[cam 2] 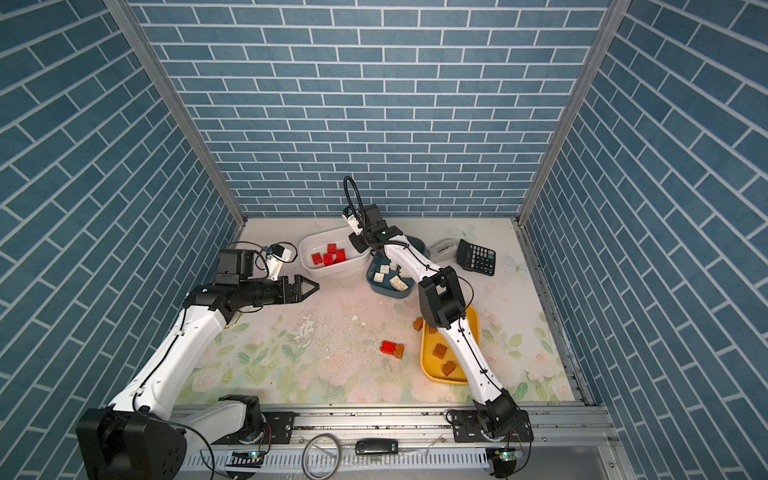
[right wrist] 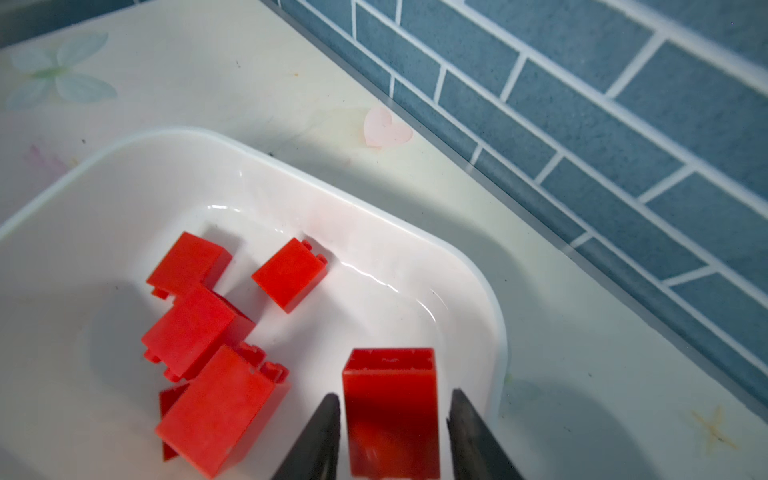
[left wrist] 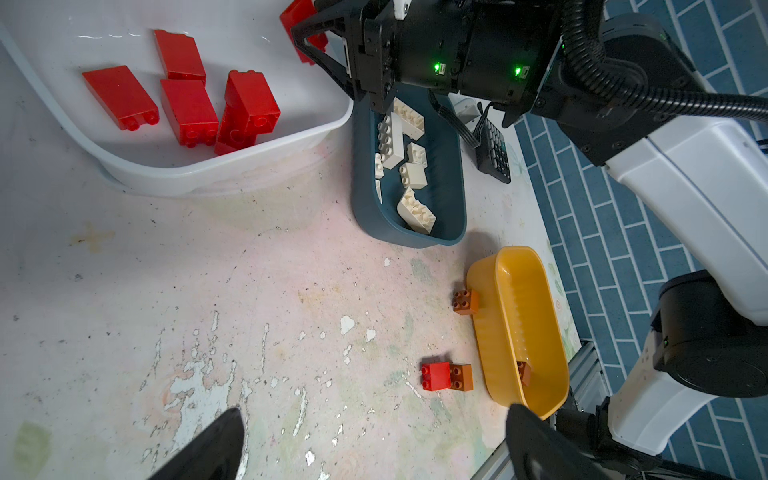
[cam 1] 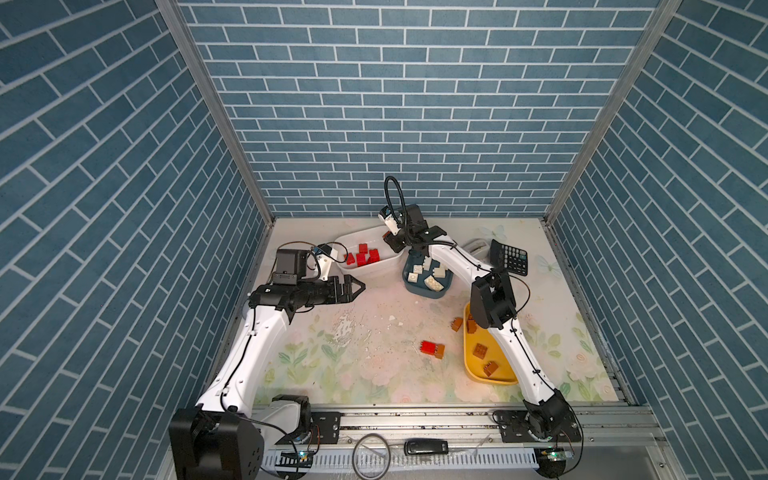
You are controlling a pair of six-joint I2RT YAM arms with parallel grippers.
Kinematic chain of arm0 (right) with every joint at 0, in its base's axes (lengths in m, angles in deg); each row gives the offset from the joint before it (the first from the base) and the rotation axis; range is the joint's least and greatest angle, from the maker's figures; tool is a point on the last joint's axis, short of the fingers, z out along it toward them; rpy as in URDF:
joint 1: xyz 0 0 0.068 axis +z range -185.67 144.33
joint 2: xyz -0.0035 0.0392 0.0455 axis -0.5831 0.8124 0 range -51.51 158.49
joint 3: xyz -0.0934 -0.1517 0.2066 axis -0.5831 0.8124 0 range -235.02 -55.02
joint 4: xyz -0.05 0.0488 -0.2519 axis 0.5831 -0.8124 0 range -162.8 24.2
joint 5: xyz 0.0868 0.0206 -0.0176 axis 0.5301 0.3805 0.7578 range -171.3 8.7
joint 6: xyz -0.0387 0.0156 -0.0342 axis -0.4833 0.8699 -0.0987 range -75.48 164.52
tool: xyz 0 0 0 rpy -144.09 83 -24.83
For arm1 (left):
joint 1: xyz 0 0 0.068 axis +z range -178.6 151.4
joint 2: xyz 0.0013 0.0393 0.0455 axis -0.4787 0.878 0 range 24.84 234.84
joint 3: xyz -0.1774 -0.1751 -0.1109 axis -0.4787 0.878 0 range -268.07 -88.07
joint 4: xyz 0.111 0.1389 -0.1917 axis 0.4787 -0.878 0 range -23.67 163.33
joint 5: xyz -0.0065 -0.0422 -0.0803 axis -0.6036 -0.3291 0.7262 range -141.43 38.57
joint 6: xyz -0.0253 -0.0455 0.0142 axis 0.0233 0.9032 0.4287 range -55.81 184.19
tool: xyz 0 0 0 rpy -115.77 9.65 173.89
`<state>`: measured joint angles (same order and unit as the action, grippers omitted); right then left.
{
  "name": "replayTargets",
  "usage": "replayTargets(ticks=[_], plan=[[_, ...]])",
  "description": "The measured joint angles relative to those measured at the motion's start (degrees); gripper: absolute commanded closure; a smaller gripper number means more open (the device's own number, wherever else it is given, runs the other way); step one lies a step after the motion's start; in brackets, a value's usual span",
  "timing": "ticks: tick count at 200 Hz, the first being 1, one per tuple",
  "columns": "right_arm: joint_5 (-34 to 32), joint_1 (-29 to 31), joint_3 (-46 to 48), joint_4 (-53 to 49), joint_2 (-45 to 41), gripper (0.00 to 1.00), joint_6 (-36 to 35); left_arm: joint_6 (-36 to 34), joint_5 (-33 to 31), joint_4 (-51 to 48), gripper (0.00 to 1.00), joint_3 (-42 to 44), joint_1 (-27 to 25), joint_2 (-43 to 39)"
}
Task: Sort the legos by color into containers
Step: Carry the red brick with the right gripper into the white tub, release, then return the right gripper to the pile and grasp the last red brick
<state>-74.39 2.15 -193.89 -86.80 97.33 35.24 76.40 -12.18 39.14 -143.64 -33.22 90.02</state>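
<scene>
Hanging over one end of the white tub, my right gripper brackets a red brick whose long axis runs along the jaws, pointing down into the tub beside the other red bricks lying there. Slivers of white show between the brick and each jaw, so I judge it free to drop. Both top views hide this brick behind my wrist; only the right wrist view shows those gaps. My left gripper hovers wide open and empty, well apart from the joined red-and-brown pair on the counter.
</scene>
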Motion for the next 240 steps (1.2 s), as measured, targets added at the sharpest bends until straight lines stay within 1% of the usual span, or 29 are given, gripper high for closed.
replayTargets(ticks=[9, 31, 62, 88, 137, 159, 193, 240], plan=[[-0.09, 0.0, -0.04, 0.04, -0.02, 0.44, 0.02, 0.02, -0.04, 0.0, 0.0, 0.04, 0.0, -0.07], [0.0, 0.0, 2.21, 0.87, -1.16, 0.44, 0.04, 0.02, 0.0, 0.0, 0.0, 0.5, 0.0, -0.55], [1.77, -0.02, 13.11, 1.2, -7.04, 0.44, -0.15, 0.02, 0.04, 0.02, 0.0, 1.29, 0.0, -0.72], [5.31, 0.0, 25.33, 0.07, -16.33, 0.44, -1.22, 0.02, 0.44, 0.2, 0.0, 1.95, 0.0, -0.72], [11.91, 0.37, 47.91, -3.41, -39.47, 0.44, -3.06, -0.13, 0.94, 0.24, 0.0, 2.64, 0.0, -0.42], [13.55, 1.68, 57.24, -5.29, -46.88, 0.44, -3.26, -0.39, 1.09, 0.24, 0.0, 2.64, 0.02, 0.31], [13.75, 5.27, 67.49, -9.6, -52.46, 0.43, -3.37, -0.63, 1.14, 0.22, 0.0, 2.64, 0.09, 0.87], [11.45, 9.57, 75.34, -13.66, -55.19, 0.43, -2.95, -0.81, 1.07, 0.2, 0.0, 2.64, 0.11, 0.87]])
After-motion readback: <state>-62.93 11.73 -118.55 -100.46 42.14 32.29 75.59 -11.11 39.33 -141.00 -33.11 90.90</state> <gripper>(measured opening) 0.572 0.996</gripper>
